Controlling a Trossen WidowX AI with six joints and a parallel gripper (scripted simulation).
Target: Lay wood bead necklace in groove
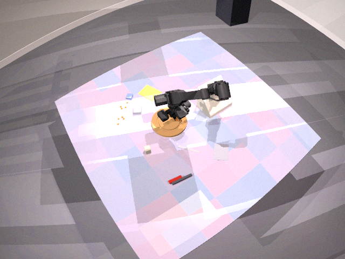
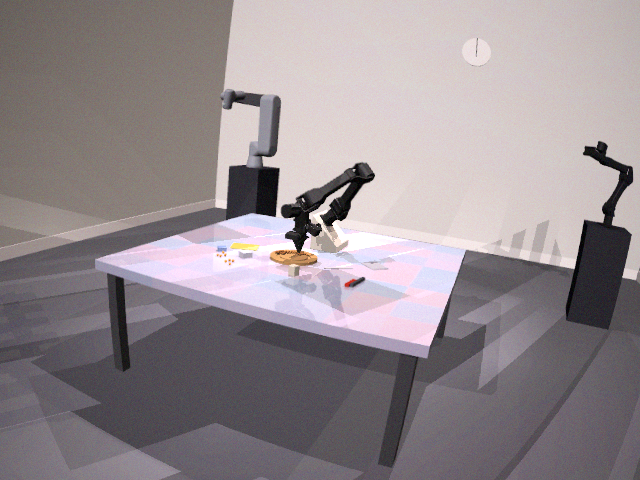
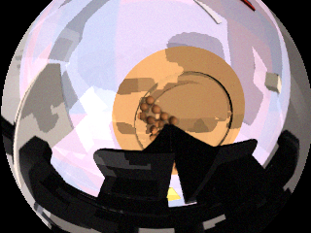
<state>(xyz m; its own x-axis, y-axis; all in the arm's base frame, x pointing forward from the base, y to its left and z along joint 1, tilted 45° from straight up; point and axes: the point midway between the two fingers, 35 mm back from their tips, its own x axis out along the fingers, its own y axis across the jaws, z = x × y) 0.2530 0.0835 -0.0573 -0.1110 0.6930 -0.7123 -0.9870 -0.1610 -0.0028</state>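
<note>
One patchwork tabletop [image 1: 234, 181] [image 2: 258, 304] [image 3: 146, 24] is seen under everything; all places are given from the board, top view. One black arm [image 1: 192, 95] [image 2: 330, 193] is reached in over the board from the right. Beyond the board's upper right, a cream angular block [image 1: 210, 108] [image 2: 328, 240] is seen by the arm. The round bead board [image 1: 168, 132] [image 2: 281, 260] [image 3: 204, 58] is laid flat. Above it, a yellow sheet [image 1: 147, 91] [image 2: 245, 246] [image 3: 172, 194] is partly covered by the arm. The gripper [image 1: 174, 118] [image 2: 298, 251] [image 3: 169, 128] is pointed down at the board, fingers narrow, tips brought together. The wood bead necklace [image 1: 177, 120] [image 3: 151, 118] is bunched on the board beside the fingertips, across one side of the ring groove, not laid around it; contact with the tips can't be told. Well below the board, a dark bar [image 1: 182, 178] [image 2: 357, 281] and a red bar [image 1: 174, 179] [image 2: 349, 283] are placed side by side. A cream cube [image 1: 147, 149] [image 2: 293, 270] [image 3: 273, 83] is set to its lower left. Small orange bits [image 1: 122, 117] [image 2: 229, 261] are scattered left.
</note>
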